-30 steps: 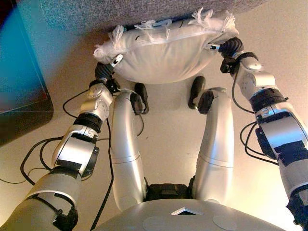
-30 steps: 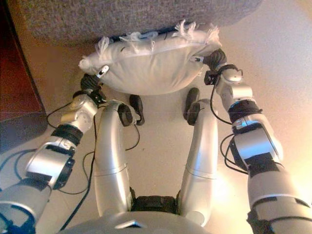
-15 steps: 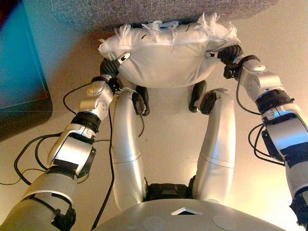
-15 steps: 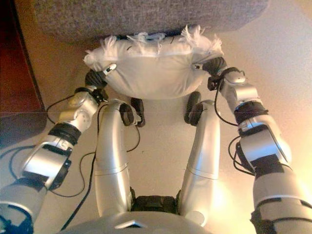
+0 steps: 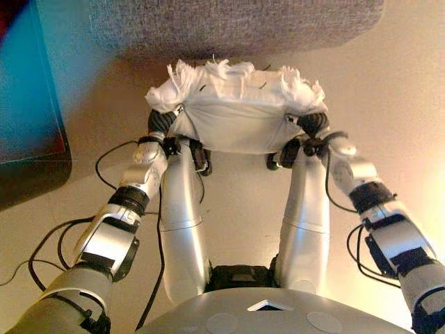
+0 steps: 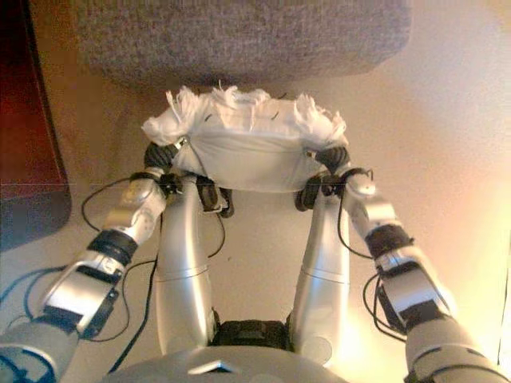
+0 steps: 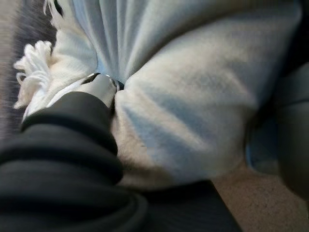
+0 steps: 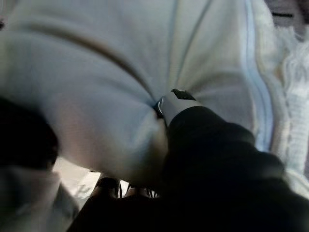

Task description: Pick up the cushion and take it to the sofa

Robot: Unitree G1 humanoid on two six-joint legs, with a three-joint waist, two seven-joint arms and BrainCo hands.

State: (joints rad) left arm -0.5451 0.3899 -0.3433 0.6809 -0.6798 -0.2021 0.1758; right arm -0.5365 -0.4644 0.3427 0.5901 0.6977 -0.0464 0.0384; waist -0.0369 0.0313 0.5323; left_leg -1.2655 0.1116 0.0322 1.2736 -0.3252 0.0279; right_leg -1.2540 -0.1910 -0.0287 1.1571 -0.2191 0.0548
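One white fringed cushion (image 5: 240, 115), being carried off the floor between both hands, just short of the grey sofa (image 5: 236, 24) front edge. It is not touching the sofa in either eye view.

Left hand (image 5: 161, 122) is gripping the cushion's left end. The eye views show its dark ribbed cover and a silver fingertip against the fabric. The left wrist view shows the silver digit (image 7: 99, 89) digging into the cloth, which is puckering into folds around it, so the hand is pinching the cushion.

Right hand (image 5: 311, 124) is holding the right end. The right wrist view shows a dark-tipped digit (image 8: 175, 102) pressed into a dimple of gathered fabric.

One dark cabinet (image 5: 28, 104) is standing along the floor's left edge, shown only in the eye views.
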